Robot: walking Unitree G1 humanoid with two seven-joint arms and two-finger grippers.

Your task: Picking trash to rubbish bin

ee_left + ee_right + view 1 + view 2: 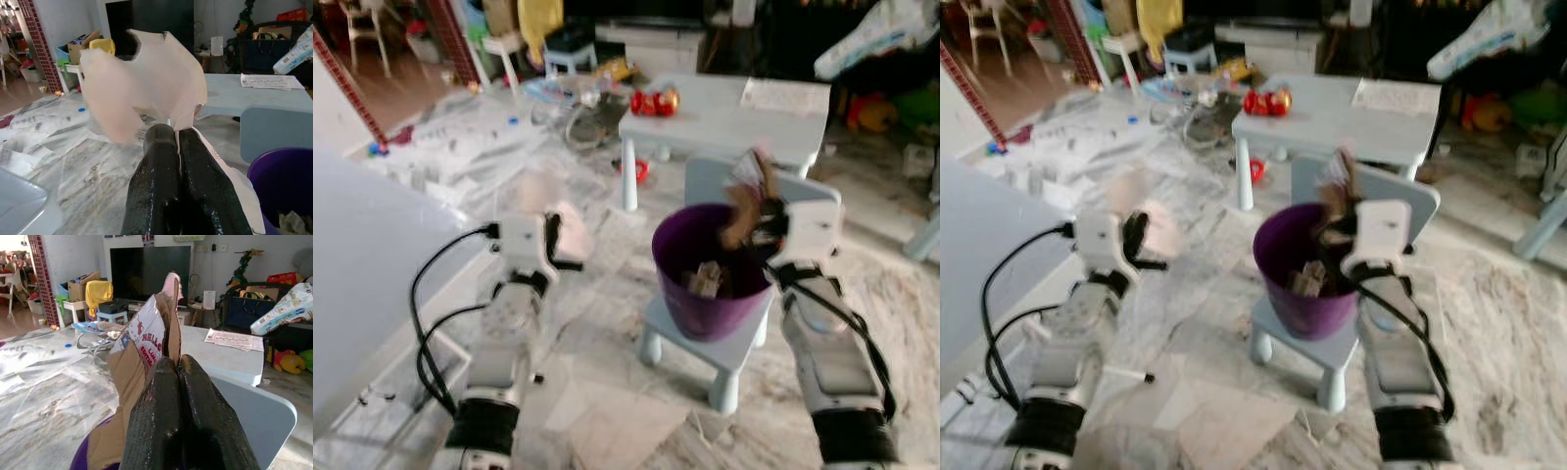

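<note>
Trash (707, 280) lies crumpled in the purple bin (705, 311), which sits on a small pale-blue chair (734, 350). Red letters "HELLO" show on the cardboard scrap (146, 340) clamped in the right tool (180, 366), at the bin's 2 o'clock rim. Pale paper (142, 88) is pinched in the left tool (170, 131), at the bin's 9 o'clock.

Red letters reading "HELLO" stand on the white printed face of the cardboard scrap (146, 338) clamped in the right hand (178, 363); smaller print beneath it is probably more words, too blurred to read.
</note>
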